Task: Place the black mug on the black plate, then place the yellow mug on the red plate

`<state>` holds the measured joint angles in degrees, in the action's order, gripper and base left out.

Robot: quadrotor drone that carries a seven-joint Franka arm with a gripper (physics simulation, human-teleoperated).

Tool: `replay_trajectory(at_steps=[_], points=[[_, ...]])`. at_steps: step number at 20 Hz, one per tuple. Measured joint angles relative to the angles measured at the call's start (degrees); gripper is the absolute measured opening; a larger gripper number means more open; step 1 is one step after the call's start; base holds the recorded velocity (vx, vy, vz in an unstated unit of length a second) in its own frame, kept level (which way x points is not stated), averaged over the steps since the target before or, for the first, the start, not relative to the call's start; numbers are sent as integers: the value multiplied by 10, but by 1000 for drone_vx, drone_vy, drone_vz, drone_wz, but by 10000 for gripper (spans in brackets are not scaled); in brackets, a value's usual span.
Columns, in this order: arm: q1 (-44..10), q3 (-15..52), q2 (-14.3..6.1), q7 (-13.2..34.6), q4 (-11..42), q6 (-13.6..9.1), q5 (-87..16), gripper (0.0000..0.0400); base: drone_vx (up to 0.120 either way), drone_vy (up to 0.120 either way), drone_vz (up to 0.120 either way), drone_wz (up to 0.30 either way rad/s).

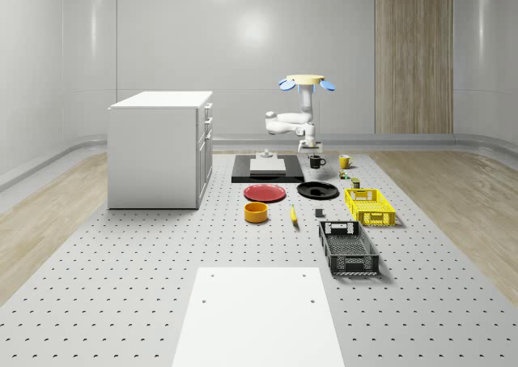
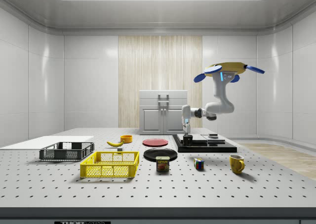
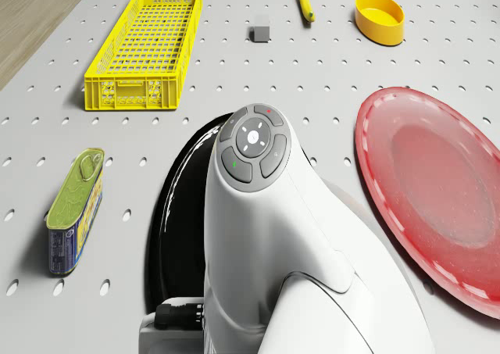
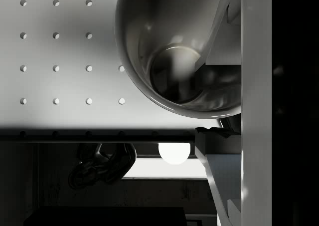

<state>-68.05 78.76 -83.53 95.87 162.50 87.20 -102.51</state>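
- Gripper (image 2: 187,134) is at the black mug (image 2: 187,140), fingers astride its rim; whether they grip cannot be told.
- Whether the black mug is clear of the table (image 1: 121,270) cannot be told; it is beside the dark slab (image 1: 267,172).
- Black plate (image 1: 317,190) lies near; yellow mug (image 1: 345,161) apart.
- Drone (image 1: 307,82) hovers above.

A white cabinet (image 1: 159,148) stands at the whole-scene view's left, near a black slab (image 1: 267,170) bearing a grey block (image 1: 266,164). A yellow crate (image 1: 370,206), black crate (image 1: 348,248), yellow bowl (image 1: 256,212), banana (image 1: 294,215), tin (image 2: 162,163) and colour cube (image 2: 198,164) lie on the table (image 1: 121,262).
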Motion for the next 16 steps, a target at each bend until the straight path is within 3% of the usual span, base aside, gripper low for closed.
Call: replay_trajectory(at_steps=[7,16], points=[[-2,1,-9,2,0,8,4,110,120,0,-120,0],[-4,2,-19,3,-1,18,8,110,120,-22,-4,0]])
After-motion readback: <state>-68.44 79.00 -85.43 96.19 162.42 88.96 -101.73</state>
